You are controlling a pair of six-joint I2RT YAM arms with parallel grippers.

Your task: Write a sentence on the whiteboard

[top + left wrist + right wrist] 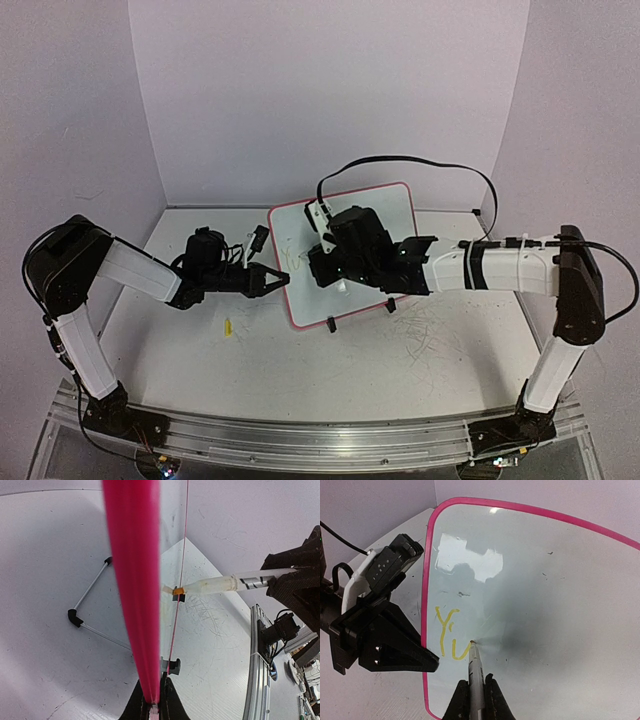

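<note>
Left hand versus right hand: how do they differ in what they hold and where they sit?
The left hand clamps the whiteboard by its pink rim; the right hand clamps a marker. The left hand sits at the board's edge, the right hand over its face. Both are shut.

The glossy white, round-cornered whiteboard (545,605) has a thin pink-red rim (426,595); pale-yellow handwritten letters (449,632) sit at its eight o'clock; the slim translucent-white marker (220,584) shows black print and an orange collar; the matte white table (300,370) bears faint grey scribbles (430,335) at the board's five o'clock; the left gripper (278,280) and right gripper (476,692) are black.
</note>
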